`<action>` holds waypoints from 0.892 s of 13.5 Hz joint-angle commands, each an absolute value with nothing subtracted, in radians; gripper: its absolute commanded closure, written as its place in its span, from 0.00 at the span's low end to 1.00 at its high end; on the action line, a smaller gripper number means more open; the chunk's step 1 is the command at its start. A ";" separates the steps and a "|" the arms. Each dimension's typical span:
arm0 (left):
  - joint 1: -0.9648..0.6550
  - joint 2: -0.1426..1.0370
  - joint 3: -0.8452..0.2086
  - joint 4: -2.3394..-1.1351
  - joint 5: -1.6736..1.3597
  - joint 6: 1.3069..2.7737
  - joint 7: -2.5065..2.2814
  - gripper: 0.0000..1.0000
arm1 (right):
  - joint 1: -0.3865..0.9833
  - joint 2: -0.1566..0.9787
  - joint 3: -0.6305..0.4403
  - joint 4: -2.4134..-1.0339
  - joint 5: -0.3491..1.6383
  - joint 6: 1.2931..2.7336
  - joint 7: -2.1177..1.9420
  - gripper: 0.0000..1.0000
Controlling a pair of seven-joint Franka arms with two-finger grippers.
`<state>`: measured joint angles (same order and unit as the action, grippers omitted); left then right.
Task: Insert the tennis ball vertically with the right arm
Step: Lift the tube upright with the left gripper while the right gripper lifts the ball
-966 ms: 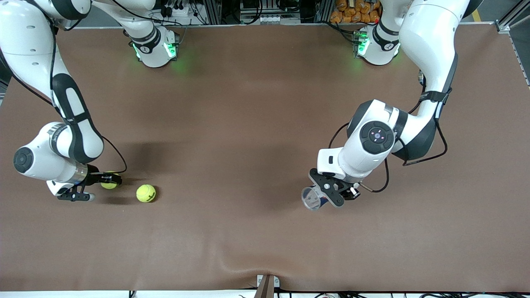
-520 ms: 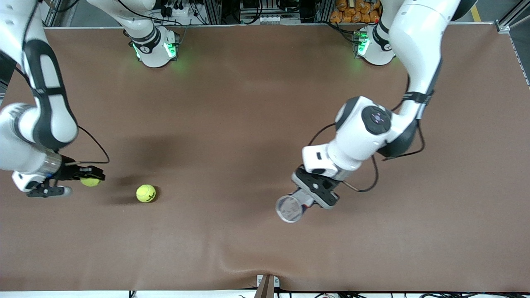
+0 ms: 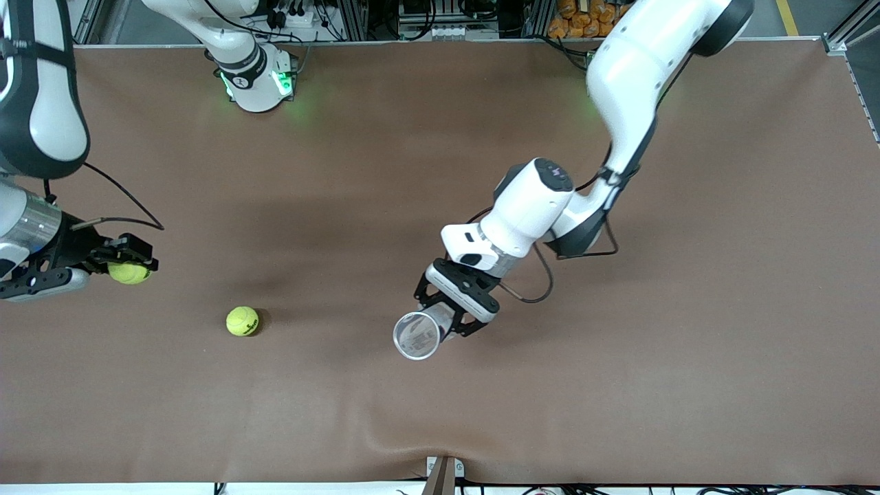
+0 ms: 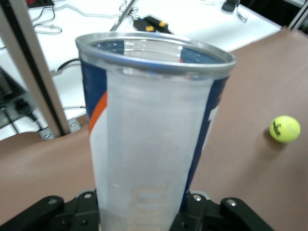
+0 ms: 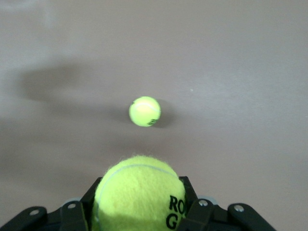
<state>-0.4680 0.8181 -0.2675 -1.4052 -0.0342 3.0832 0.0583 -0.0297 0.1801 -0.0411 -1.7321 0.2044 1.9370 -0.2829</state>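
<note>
Tennis ball (image 3: 128,273) sits pinched in the right claw (image 3: 127,265), up in the air over the right arm's end of the brown surface (image 3: 687,385); the right wrist view shows the claw's two dark fingers (image 5: 77,211) closed against its sides, black lettering facing the camera. A second tennis ball (image 3: 242,321) lies loose on the surface, between the two claws and apart from both.

The left claw (image 3: 447,320) grips a clear tennis ball can (image 3: 421,333) low on its body and holds it over the middle of the surface. The can's long axis looks tilted: in the front view its open metal-rimmed mouth leans toward the camera and toward the right arm's end, not straight up. A ball has no long axis, so the can's direction is what matters.

To do this step well, I judge the can should first be brought upright with the mouth level, and held steady. The right arm should carry the ball over the mouth, centre it, and lower it straight down. The fit is probably snug, so an off-centre approach risks catching the rim or knocking the can askew.
</note>
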 commanded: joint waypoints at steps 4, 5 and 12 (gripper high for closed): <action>-0.567 0.988 -0.252 -1.385 -0.060 3.445 0.037 0.48 | 0.142 0.181 -0.046 -1.663 0.169 1.887 0.067 0.73; -0.586 1.003 -0.239 -1.385 -0.060 3.476 0.037 0.48 | 0.178 0.189 -0.046 -1.649 0.149 1.890 0.145 0.73; -0.607 1.075 -0.219 -1.382 -0.080 3.556 0.037 0.48 | 0.346 0.277 -0.046 -1.528 0.107 1.956 0.509 0.73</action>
<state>-0.5925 1.0484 -0.2297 -1.4067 -0.0591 3.5257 0.0409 0.3146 0.2219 -0.0365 -1.6110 0.1302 1.9648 0.4128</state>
